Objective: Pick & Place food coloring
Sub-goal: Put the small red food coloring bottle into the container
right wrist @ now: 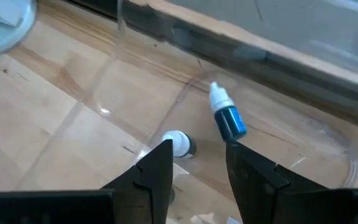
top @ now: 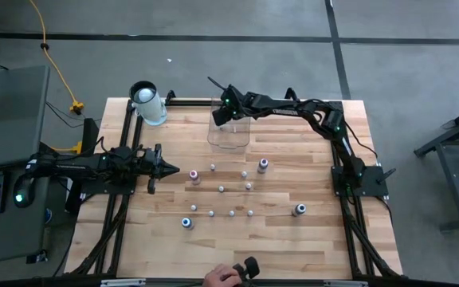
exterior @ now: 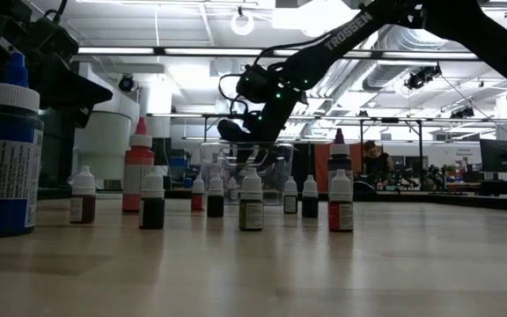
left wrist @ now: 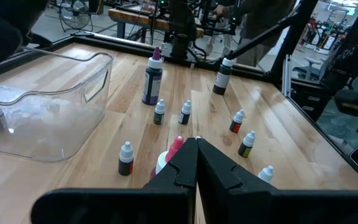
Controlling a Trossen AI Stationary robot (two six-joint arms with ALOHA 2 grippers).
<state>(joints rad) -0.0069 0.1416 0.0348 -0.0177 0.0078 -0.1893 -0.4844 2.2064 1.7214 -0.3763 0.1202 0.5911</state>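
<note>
The left tool [top: 168, 168], its fingers pressed together and holding nothing, hovers at the left side of the tabletop [top: 309, 247], pointing toward the food coloring [top: 221, 189] bottles standing scattered across the middle. At the far edge, the right tool [top: 223, 116] hangs over the clear bin [top: 229, 139] with its fingers spread. A blue bottle [right wrist: 227, 116] lies on its side inside the bin, just ahead of those fingers, with another bottle [right wrist: 180, 143] beside it.

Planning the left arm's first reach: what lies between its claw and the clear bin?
In the high view, only bare wood lies between the shut left claw and the clear bin; the food coloring bottles stand off that line.
</note>
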